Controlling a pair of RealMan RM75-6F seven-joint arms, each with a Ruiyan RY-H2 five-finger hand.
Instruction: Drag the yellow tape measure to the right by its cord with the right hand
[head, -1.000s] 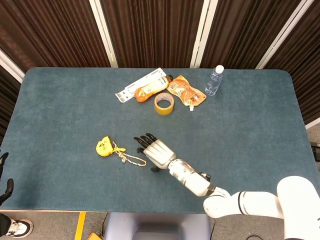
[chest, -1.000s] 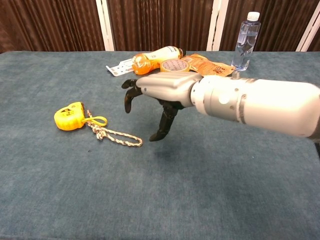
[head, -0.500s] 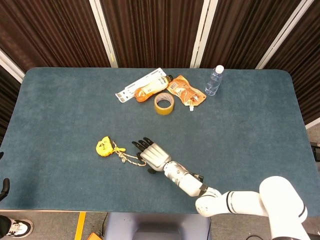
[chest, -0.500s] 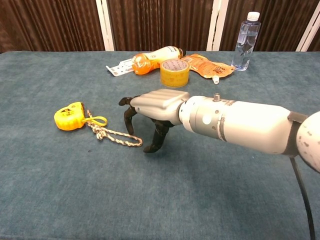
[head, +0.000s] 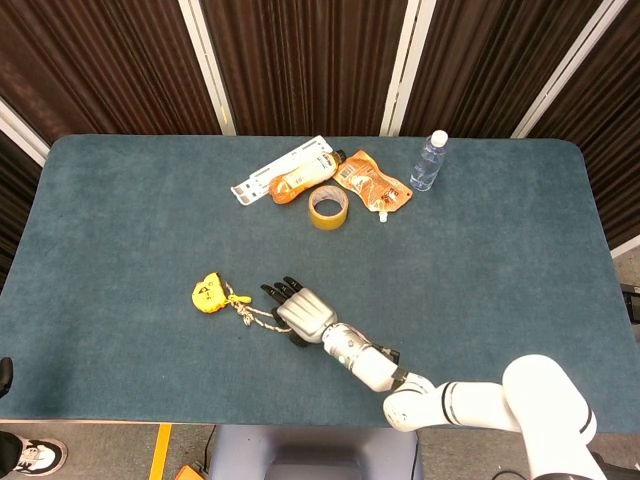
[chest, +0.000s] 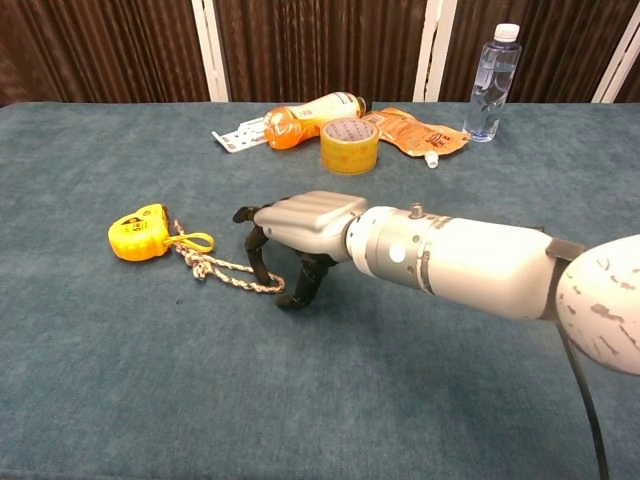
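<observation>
Trailing its cord (chest: 228, 271) rightward, tape measure (chest: 139, 233) lies flat.

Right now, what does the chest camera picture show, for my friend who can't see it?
The robot's right hand reaches down over the end of a braided cord tied to a yellow tape measure on a blue-green table. Behind sit a tape roll, orange packets and a water bottle.

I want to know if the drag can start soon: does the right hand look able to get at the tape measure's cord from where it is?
Probably yes. The right hand stands with fingers apart over the cord's loop end, fingertips at it, and nothing lies between them. The yellow tape measure sits farther left.
</observation>
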